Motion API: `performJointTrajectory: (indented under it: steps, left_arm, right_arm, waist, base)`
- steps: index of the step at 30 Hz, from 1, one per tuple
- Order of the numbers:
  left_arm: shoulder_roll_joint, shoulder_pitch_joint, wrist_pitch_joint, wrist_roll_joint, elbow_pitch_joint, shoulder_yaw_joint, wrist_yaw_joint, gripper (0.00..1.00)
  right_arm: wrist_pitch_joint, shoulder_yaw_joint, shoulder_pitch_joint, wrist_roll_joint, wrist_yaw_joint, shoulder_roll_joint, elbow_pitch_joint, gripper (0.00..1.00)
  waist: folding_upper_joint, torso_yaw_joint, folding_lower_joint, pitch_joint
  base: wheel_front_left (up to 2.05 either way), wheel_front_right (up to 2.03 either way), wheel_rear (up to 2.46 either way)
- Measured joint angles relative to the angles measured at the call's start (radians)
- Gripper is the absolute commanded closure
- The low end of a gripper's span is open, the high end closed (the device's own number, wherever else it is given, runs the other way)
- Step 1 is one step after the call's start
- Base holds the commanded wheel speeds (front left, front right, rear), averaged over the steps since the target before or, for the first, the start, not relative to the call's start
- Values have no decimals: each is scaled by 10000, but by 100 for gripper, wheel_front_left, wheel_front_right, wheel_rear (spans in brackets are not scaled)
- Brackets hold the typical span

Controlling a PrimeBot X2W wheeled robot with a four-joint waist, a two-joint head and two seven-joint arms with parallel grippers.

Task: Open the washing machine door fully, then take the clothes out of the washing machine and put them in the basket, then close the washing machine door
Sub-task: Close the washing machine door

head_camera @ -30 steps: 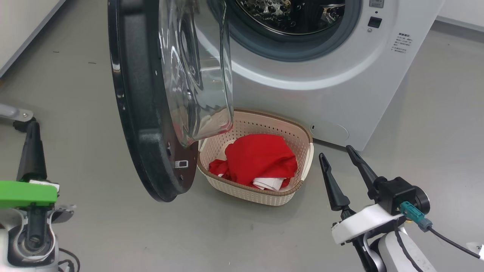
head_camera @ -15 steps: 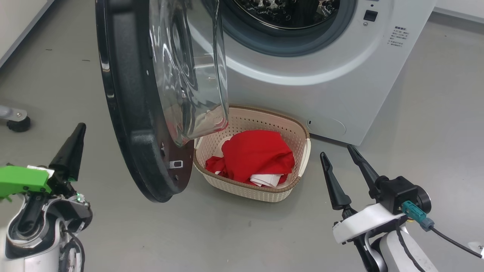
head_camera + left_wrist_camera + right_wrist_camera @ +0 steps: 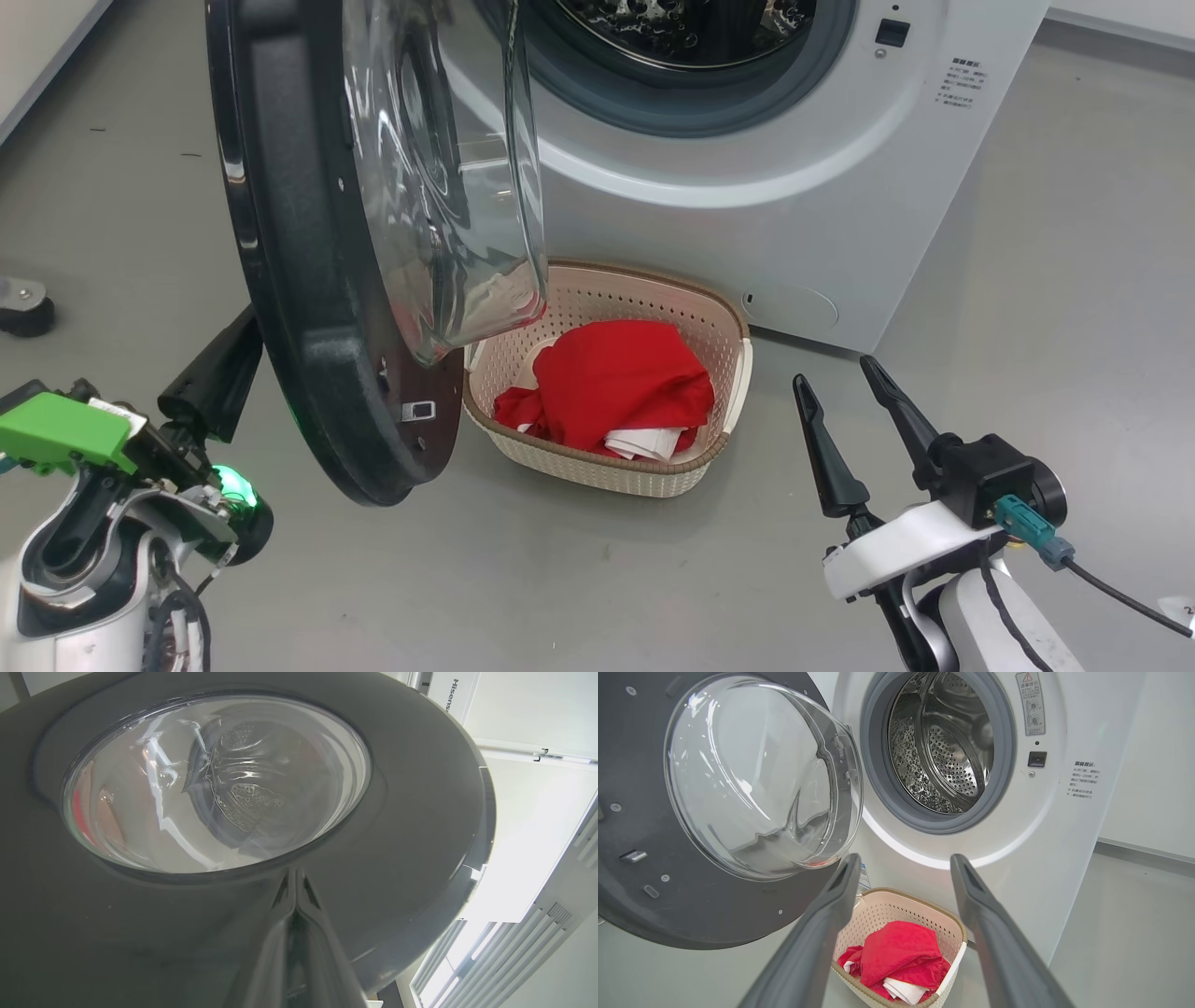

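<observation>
The washing machine [image 3: 747,187] stands with its door [image 3: 317,280] swung wide open, black rim edge-on and glass bowl facing the porthole. The steel drum [image 3: 943,751] looks bare inside. Below the porthole, the basket [image 3: 597,467] sits on the floor with the red and white clothes [image 3: 625,383] in it. My left gripper [image 3: 224,369] is shut, empty, its tips at the outer side of the door's lower rim. In the left wrist view the shut left gripper [image 3: 295,872] points at the door's [image 3: 420,812] outer face. My right gripper [image 3: 831,369] stands open right of the basket, holding nothing.
Grey floor runs all around. A black caster wheel [image 3: 23,313] sits at the far left. A wall skirting runs along the upper left. The open door overhangs the basket's left end. A cable [image 3: 1111,597] trails from my right wrist.
My left gripper has swung from the far left up to the door's outer side. The camera has shifted slightly. The right gripper, basket and clothes are as before.
</observation>
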Motion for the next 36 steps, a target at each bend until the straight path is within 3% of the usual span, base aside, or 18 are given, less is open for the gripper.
performJointTrajectory:
  steps: [20,36]
  left_arm:
    - [8,357,497,-581,-585,-671,98,100]
    - [4,348,100,-640,-884,-1152,173,100]
  right_arm:
    - [0,188,-174,15,0,2,2,0]
    - [0,336,-413,102,-10,2,-105,0]
  waist:
    - [0,-666,-1,153]
    - [0,-1858,0,469]
  base:
    - [0,0,0]
    - [0,0,0]
